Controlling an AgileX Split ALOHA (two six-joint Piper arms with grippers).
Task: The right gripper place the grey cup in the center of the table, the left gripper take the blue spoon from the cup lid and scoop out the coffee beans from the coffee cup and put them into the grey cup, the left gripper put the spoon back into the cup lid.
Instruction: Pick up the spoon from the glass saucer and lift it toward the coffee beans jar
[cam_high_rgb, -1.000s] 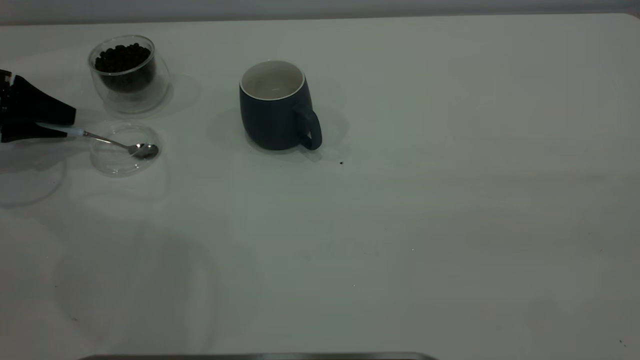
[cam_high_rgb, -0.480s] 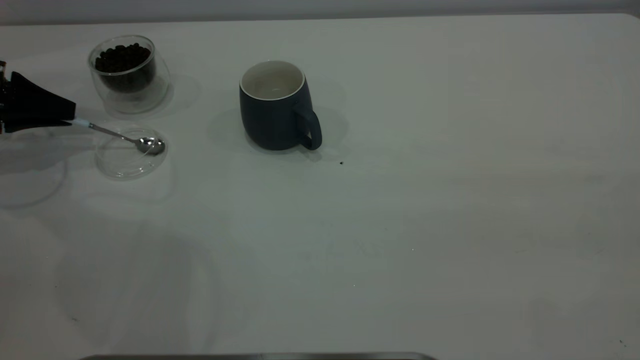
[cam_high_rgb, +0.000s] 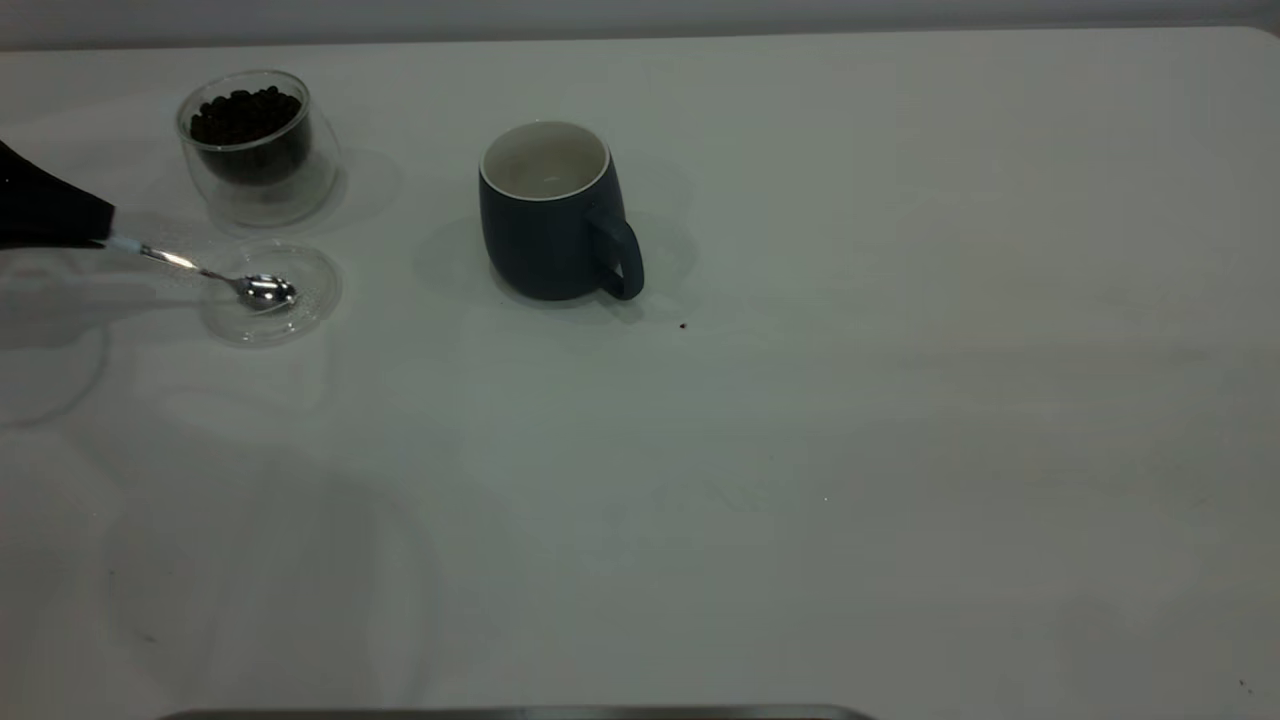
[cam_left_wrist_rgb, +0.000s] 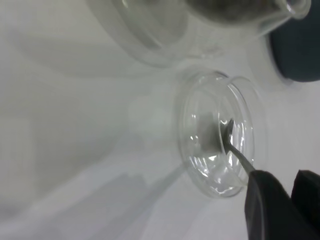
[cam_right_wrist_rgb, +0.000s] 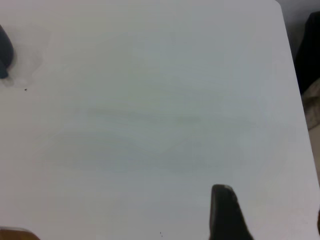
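Now left claw (cam_high_rgb: 95, 232) on blue spoon (cam_high_rgb: 215, 275)

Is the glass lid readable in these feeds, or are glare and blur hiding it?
Exterior view: dim, even light; the cup lid is a faint outline with the blue spoon bowl glinting over it, and soft shadows surround the grey cup. Left wrist view: the lid's rim shows bright reflections, the coffee cup behind is out of focus, and the left tool is a dark blur.
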